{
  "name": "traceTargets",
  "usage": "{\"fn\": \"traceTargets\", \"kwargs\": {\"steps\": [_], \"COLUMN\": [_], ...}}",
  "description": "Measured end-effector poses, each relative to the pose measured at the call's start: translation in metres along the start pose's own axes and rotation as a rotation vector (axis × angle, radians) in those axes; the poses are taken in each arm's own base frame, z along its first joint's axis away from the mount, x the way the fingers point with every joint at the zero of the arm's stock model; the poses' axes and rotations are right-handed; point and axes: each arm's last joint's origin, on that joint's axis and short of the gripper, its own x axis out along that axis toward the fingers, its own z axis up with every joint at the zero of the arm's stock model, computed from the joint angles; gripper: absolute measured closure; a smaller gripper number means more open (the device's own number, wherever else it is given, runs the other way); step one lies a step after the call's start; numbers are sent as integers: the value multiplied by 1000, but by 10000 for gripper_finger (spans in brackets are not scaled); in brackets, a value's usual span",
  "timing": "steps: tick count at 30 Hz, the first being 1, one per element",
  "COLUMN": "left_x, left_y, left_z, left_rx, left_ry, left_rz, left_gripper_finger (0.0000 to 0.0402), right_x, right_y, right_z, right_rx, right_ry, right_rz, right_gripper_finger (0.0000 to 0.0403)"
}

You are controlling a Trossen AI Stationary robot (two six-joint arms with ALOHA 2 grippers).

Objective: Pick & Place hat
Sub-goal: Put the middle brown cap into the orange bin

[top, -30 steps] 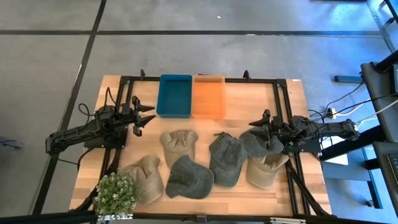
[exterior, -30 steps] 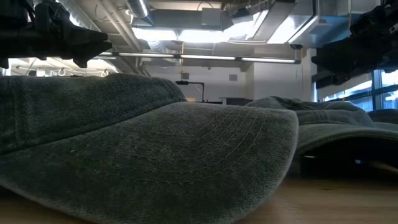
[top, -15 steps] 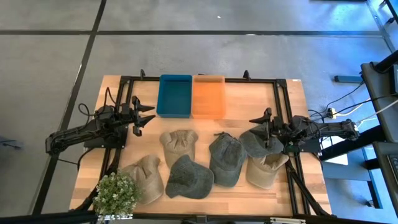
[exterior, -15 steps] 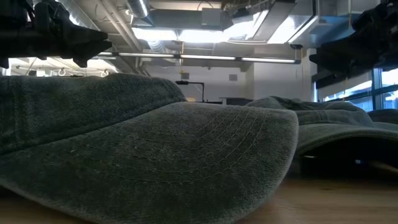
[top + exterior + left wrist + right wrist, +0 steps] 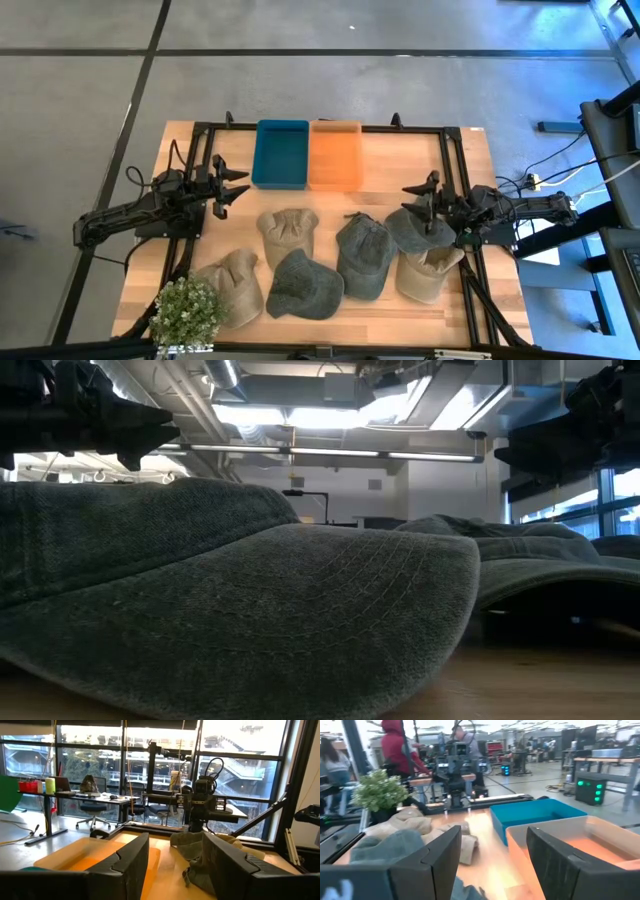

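Several caps lie on the table's near half: a tan one (image 5: 287, 232), a dark grey one (image 5: 303, 283), two grey-green ones (image 5: 362, 255) (image 5: 408, 230) and two more tan ones (image 5: 428, 272) (image 5: 232, 283). My right gripper (image 5: 422, 193) (image 5: 492, 865) is open and hovers just beyond the far side of the right grey-green cap, with nothing between its fingers. My left gripper (image 5: 235, 187) (image 5: 175, 865) is open over the table's left side, left of the blue bin (image 5: 281, 153). The orange bin (image 5: 335, 153) stands beside the blue one.
A potted plant (image 5: 187, 312) stands at the near left corner. The two bins sit at the far edge inside a black frame (image 5: 440, 130). In the low view a dark cap's brim (image 5: 300, 610) fills the foreground. People (image 5: 395, 745) show in the room behind.
My right gripper has risen a little and shifted slightly toward the table's far edge, staying open above the grey-green cap. The caps and my left arm have kept still.
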Motion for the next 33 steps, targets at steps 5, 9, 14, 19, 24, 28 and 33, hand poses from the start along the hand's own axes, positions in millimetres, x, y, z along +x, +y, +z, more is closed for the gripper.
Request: {"fn": "traceTargets", "kwargs": {"steps": [5,9,14,19,24,28,33], "left_x": [0,0,0,0,0,0,0], "left_y": [0,0,0,0,0,0,0], "left_z": [0,0,0,0,0,0,0], "left_rx": [0,0,0,0,0,0,0], "left_ry": [0,0,-1,-1,-1,-1,-1], "left_rz": [0,1,4,5,5,5,5], "left_gripper_finger": [222,222,222,221,221,221,221], "right_x": [0,0,0,1,9,18,27], "right_y": [0,0,0,0,2,5,7], "right_z": [0,0,4,4,4,2,-1], "right_rx": [2,4,-8,-4,13,-14,-45], "right_ry": [1,-5,-38,-37,-25,-16,2], "right_rz": [-7,-6,-6,-6,-7,-8,-8], "right_gripper_finger": [177,177,177,177,177,177,177]}}
